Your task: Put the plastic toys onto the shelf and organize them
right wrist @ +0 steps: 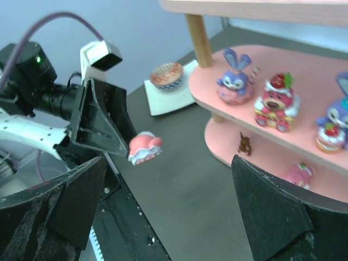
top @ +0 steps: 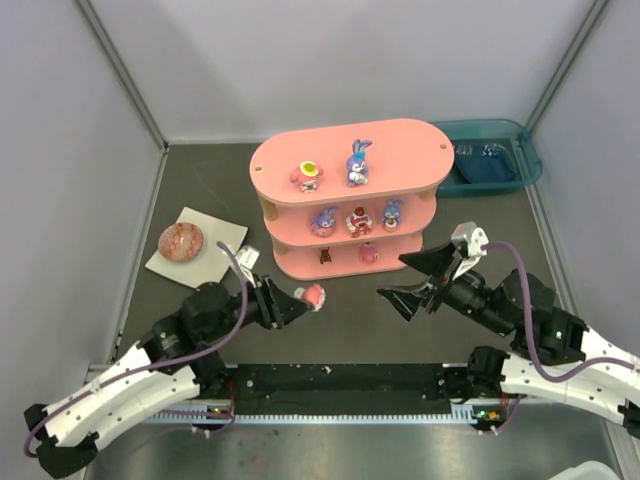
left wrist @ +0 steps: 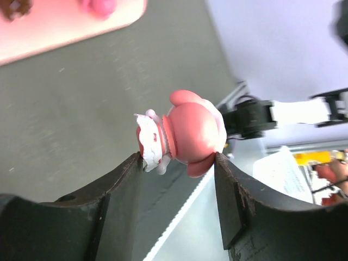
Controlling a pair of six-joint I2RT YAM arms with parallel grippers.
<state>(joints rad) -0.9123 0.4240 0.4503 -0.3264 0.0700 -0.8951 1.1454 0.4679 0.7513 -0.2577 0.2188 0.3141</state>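
My left gripper (top: 305,298) is shut on a pink and white figurine (top: 313,295) and holds it above the dark table, in front of the shelf's left end. In the left wrist view the figurine (left wrist: 185,133) sits pinched between the fingertips of that gripper (left wrist: 178,157). The right wrist view shows the same figurine (right wrist: 145,147). The pink three-tier shelf (top: 400,150) holds several figurines: a blue bunny (top: 358,163) on top, a red-white one (top: 358,220) in the middle, a pink one (top: 368,254) at the bottom. My right gripper (top: 415,275) is open and empty, in front of the shelf's right end.
A speckled brown-red bowl (top: 181,241) lies on a white plate (top: 205,265) at the left. A teal bin (top: 495,155) stands behind the shelf at the right. Grey walls close in the back and sides.
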